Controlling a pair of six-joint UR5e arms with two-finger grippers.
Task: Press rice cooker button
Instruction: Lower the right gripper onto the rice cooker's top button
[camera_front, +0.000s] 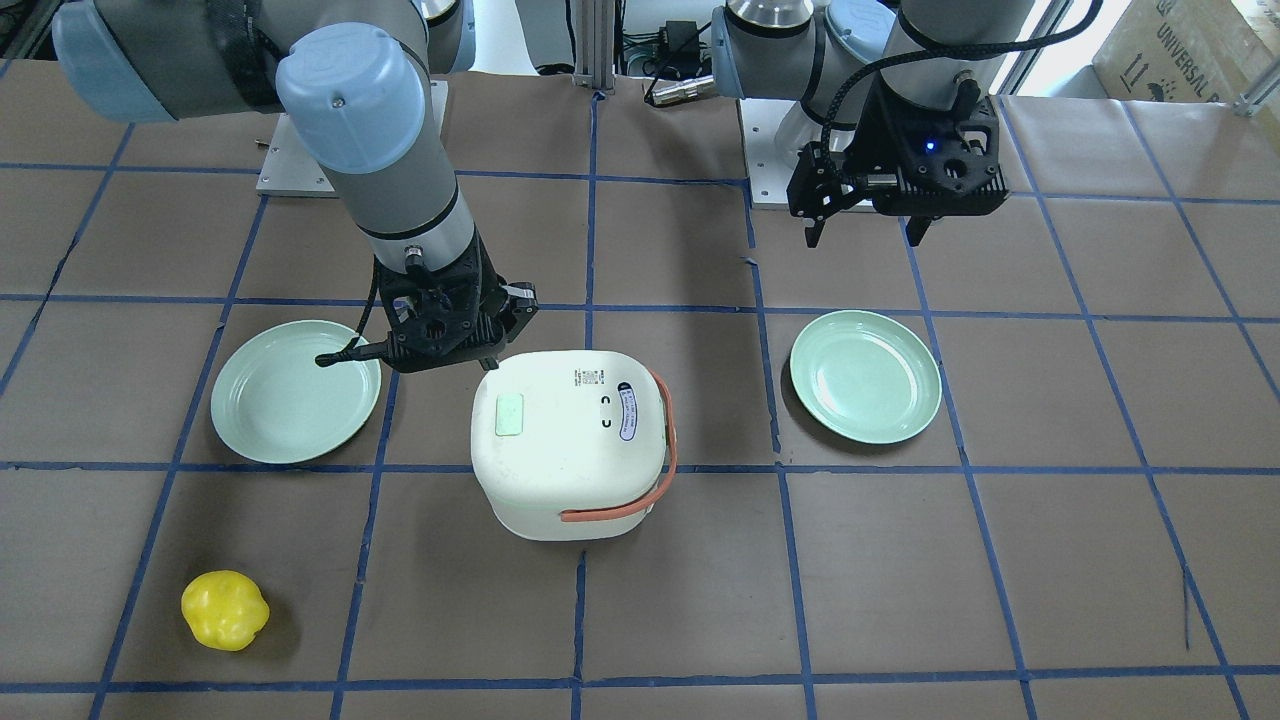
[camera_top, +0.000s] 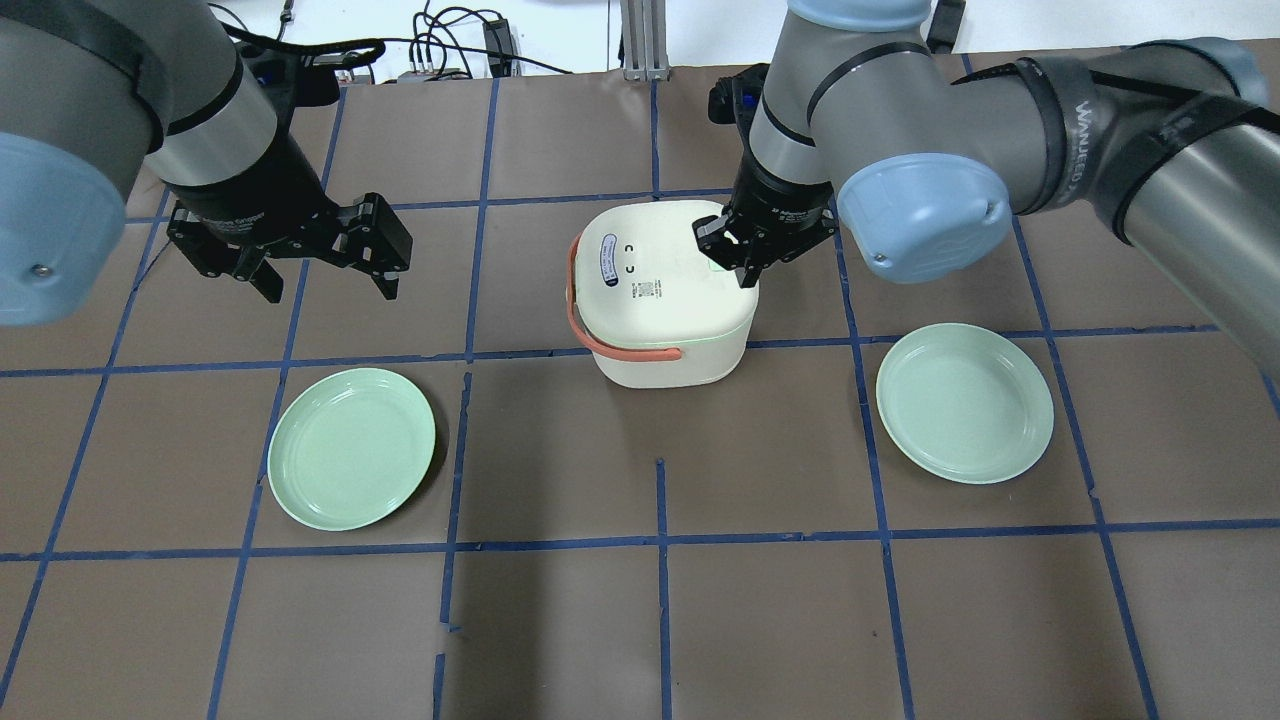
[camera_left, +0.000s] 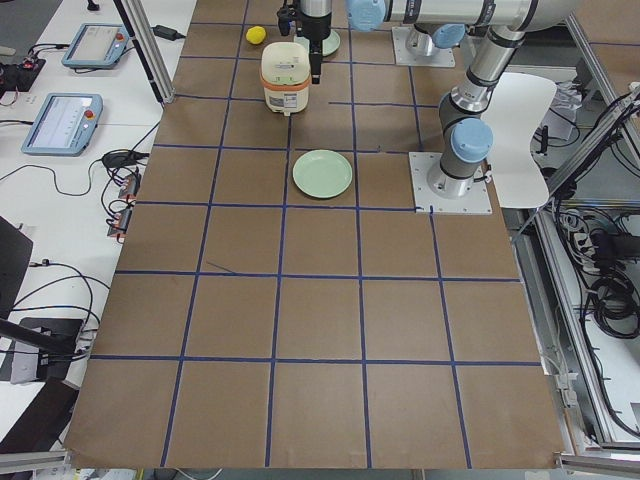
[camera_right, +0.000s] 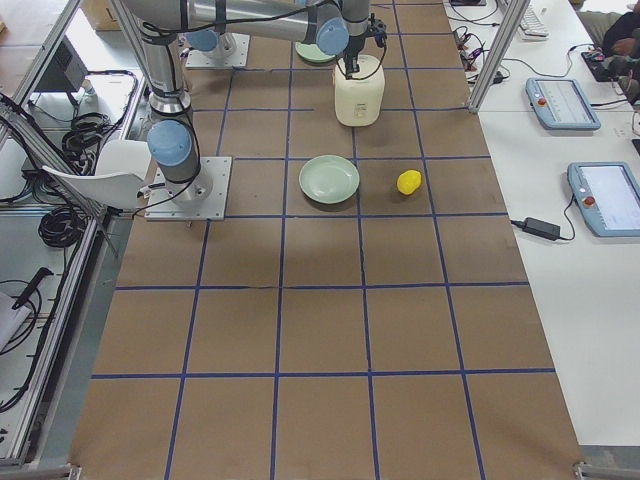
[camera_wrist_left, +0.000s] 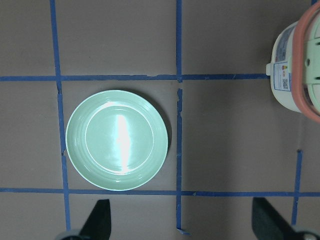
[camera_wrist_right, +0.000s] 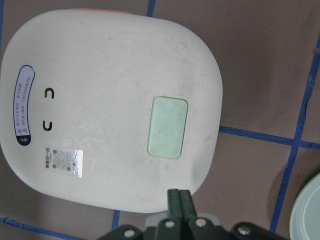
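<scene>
Our rice cooker (camera_top: 665, 290) sits in the middle of the table (camera_top: 560, 620), lid down, pale green button (camera_wrist_right: 167, 127) facing up. The right tool (camera_wrist_right: 178, 200) is pinched narrow at 6 o'clock of the button in its wrist view, probably so it pokes like one fingertip. The left tool (camera_top: 330, 285) hangs spread wide near a plate (camera_wrist_left: 117, 140), out of the way.

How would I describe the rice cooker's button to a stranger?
Find the white rice cooker with the orange handle, mid-table. On its lid sits the button: the only pale green rounded rectangle, away from the dark-rimmed oval label.
</scene>
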